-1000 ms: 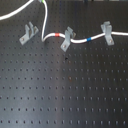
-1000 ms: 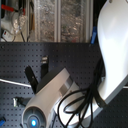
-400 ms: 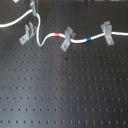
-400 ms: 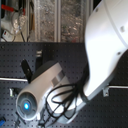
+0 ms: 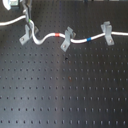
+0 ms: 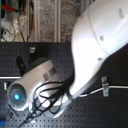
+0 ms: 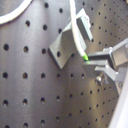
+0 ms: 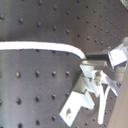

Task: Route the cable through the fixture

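The fingers [image 7: 92, 60] are clamped on the cable [image 5: 47, 36] just beside the fixture [image 5: 26, 34] at the first exterior view's left of the desk [image 5: 65, 90]. In the second exterior view the arm [image 6: 95, 45] hides that grasp

The white cable [image 5: 47, 37] (red and blue bands) runs past the leftmost grey fixture [image 5: 26, 34].

White cable [image 5: 47, 37] across three grey fixtures [image 5: 66, 38] on breadboard [image 5: 65, 90].
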{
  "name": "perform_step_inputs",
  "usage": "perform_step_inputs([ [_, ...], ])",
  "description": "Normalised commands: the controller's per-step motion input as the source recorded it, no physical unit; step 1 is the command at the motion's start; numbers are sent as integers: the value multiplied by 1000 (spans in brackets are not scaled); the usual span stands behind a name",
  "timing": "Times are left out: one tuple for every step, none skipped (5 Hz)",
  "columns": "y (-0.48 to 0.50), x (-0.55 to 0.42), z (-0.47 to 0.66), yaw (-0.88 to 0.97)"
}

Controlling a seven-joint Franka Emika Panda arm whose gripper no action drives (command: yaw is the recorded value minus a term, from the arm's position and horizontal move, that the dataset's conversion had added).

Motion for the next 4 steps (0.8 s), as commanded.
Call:
perform_step_inputs([
  [119, -42, 120, -89],
  [129, 150, -58, -123],
  [-15, 157, -128, 0],
  [-164, 196, 0, 0],
])
